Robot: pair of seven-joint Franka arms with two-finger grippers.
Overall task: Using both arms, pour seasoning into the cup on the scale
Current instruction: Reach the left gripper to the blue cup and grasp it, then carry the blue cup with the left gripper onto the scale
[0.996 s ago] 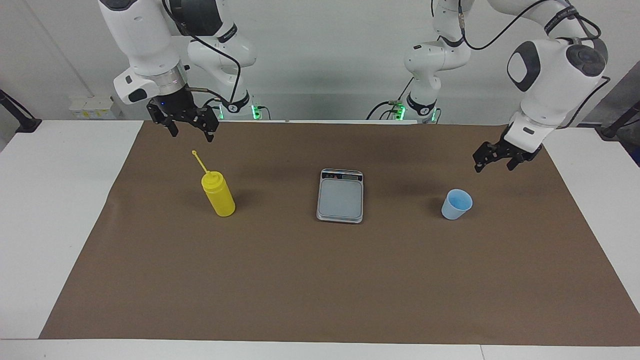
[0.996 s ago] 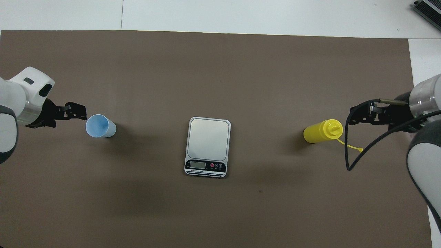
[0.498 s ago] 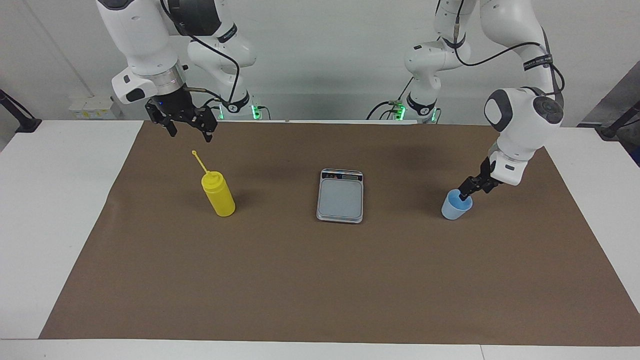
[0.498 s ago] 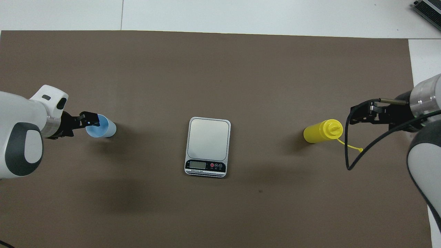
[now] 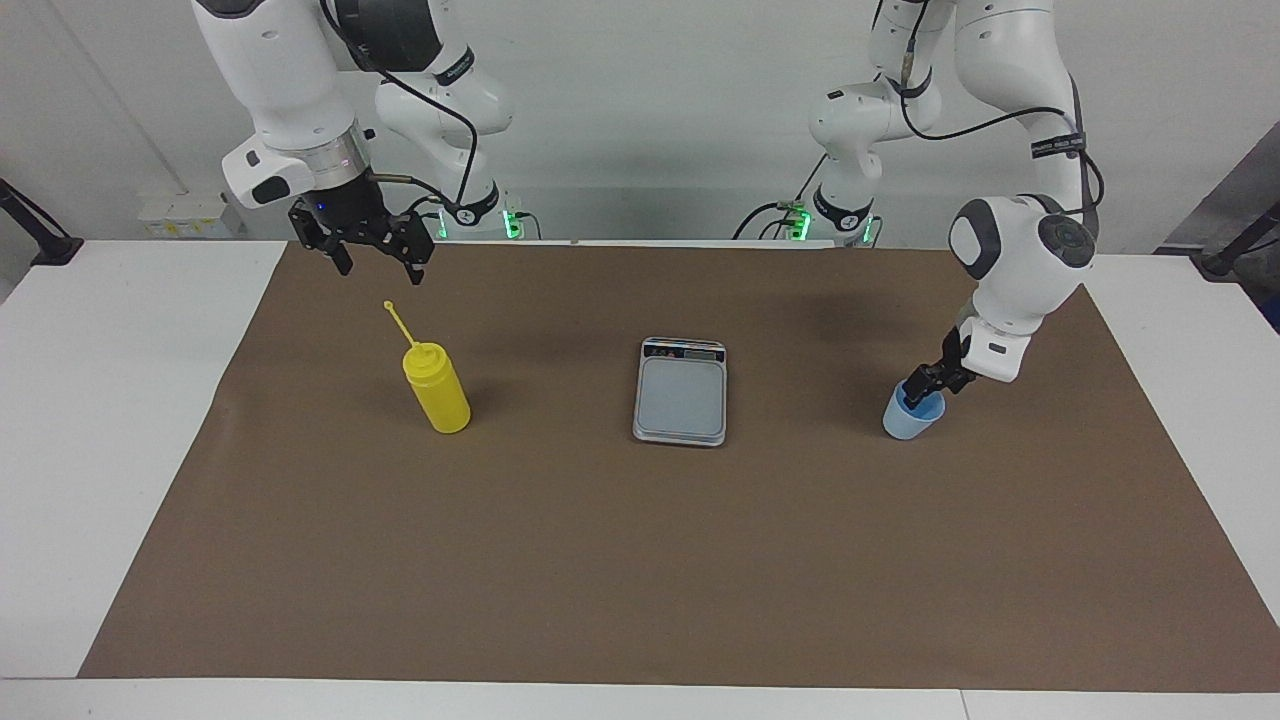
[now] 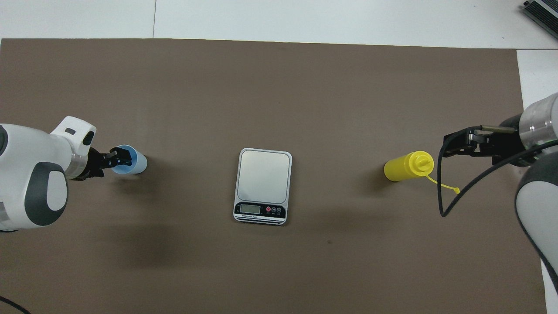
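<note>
Facing view: my left gripper (image 5: 922, 385) is down at the rim of the small light-blue tapered plastic cup (image 5: 912, 418), at 3 o'clock from the flat silver-grey kitchen scale (image 5: 681, 392). Risk: an off-centre pinch on the thin wall tips or skids the cup. Whether I grip it yet, I cannot tell. My right gripper (image 5: 378, 262) hangs released, empty, at 11 o'clock above the yellow plastic squeeze bottle (image 5: 437, 390).

Overhead view: left gripper (image 6: 117, 159) overlaps the cup (image 6: 136, 161) rim at 9 o'clock from the scale (image 6: 263, 185). Right gripper (image 6: 455, 146) waits apart from the bottle (image 6: 405, 166), at 3 o'clock.
</note>
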